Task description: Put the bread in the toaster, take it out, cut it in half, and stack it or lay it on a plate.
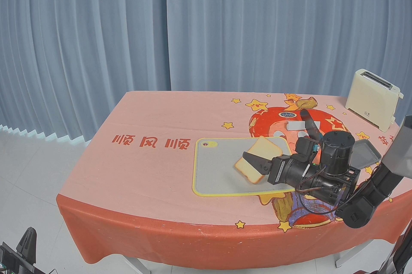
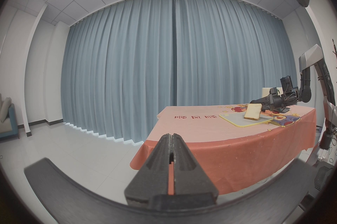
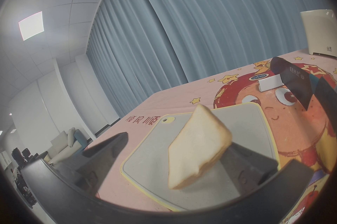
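**Spotter:** Where is the bread from your pincer?

**Me:** Right inside it. My right pincer (image 1: 252,164) hangs low over the cutting board (image 1: 214,178) with its jaws apart. The bread (image 1: 259,151) stands tilted between them, leaning on 1 finger (image 3: 247,165). The other finger is well clear, so nothing is clamped.

**Spotter:** Which way does the slice run?

**Me:** Its flat face slopes up off the board. I cannot tell if the lower edge touches it.

**Spotter:** And the toaster?

**Me:** The toaster (image 1: 372,98) is at the table's (image 1: 150,184) far right corner, beyond that arm, so my right arm is nearer to both. My left pincer (image 2: 171,145) is closed and empty, low off the table's left side.

**Spotter:** So what does the next move need?

**Me:** I judge I must let the slice drop flat on the board and draw my open pincer away.
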